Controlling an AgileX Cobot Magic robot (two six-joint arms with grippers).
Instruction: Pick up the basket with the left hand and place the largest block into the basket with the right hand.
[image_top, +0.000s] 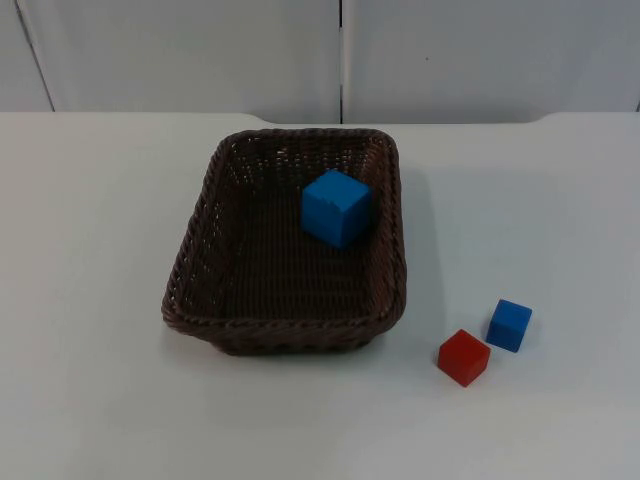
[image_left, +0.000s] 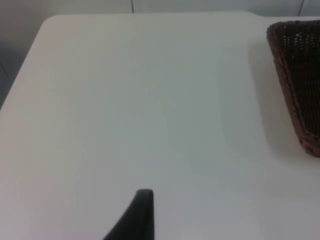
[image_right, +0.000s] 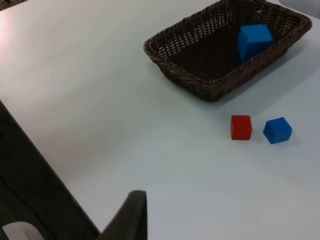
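Note:
A dark brown wicker basket (image_top: 285, 325) stands on the white table, left of centre. The largest block, a blue cube (image_top: 336, 207), lies inside it against the far right wall. A small blue cube (image_top: 510, 325) and a small red cube (image_top: 463, 357) sit on the table to the basket's right, close together. My left gripper (image_left: 142, 210) hangs over bare table well to the left of the basket (image_left: 300, 75), holding nothing. My right gripper (image_right: 132, 210) is drawn back near a table edge, far from the basket (image_right: 200, 90), the big blue cube (image_right: 254, 41), the red cube (image_right: 241, 127) and the small blue cube (image_right: 277, 130).
The grey partition wall (image_top: 200, 50) closes the table at the back. In the right wrist view the table edge (image_right: 45, 165) drops off to a dark floor close to the gripper. White table top (image_top: 90, 300) lies open left of the basket.

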